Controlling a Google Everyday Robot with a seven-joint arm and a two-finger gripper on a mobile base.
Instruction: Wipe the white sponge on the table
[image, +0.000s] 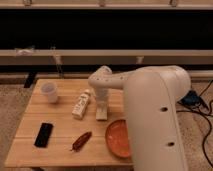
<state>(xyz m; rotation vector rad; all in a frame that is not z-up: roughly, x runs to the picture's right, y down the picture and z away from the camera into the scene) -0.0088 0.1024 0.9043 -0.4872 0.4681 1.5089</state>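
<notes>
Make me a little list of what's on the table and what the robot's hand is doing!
Table: light wooden plank table
Bottle: long white labelled bottle, lying down
Sponge: small off-white rectangular sponge, mid-table, beside the bottle
Gripper: gripper, shut on the sponge's far end
Cup: white cup, back left
Plate: round orange plate, front right
Phone-like thing: flat black rectangle, front left

The end effector (102, 103) reaches down over the middle of the counter (57, 119), fingers closed on the far end of the white sponge (102, 114). The sponge lies flat between the labelled white bottle (81, 105) and the orange plate (118, 138).
</notes>
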